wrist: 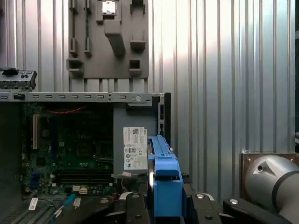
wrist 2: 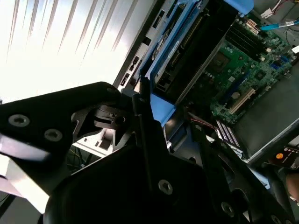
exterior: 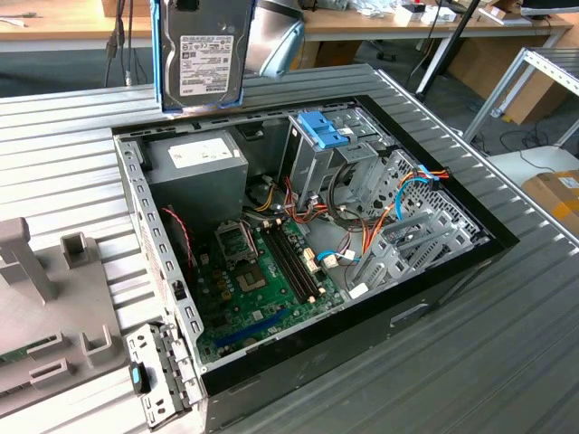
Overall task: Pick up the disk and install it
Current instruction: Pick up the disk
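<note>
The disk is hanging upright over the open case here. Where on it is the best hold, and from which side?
Probably across its two flat faces near the top end, coming from above: the disk hangs upright, blue rails down both side edges, its lower end free toward the case. The gripper seems clamped that way.

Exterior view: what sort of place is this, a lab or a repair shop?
Probably a robotics lab or workshop: an open computer case sits on a ribbed metal table, the disk hangs upright over its far edge, and wooden workbenches stand behind.
</note>
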Available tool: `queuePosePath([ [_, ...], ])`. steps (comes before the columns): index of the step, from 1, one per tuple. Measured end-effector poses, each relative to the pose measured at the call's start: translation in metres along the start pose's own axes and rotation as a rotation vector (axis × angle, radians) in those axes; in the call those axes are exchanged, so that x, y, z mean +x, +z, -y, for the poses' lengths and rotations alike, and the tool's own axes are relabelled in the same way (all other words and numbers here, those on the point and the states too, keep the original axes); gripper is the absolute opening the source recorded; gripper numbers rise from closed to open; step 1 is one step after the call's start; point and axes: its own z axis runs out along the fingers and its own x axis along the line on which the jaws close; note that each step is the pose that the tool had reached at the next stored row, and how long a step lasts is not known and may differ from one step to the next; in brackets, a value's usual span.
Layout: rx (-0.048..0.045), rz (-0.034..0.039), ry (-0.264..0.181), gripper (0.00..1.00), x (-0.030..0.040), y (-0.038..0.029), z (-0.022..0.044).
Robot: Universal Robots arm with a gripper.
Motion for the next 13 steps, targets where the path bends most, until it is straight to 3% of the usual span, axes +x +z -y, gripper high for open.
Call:
queuePosePath([
  [1, 0.0, 0.0008, 0.0, 0.37, 0.0182, -0.0006, 0.0047],
  [2, -0.0001, 0.001, 0.0, 0.37, 0.0225, -0.0008, 0.005],
  [13, -0.0001, 0.006, 0.0, 0.37, 0.0549, -0.002, 0.0068],
])
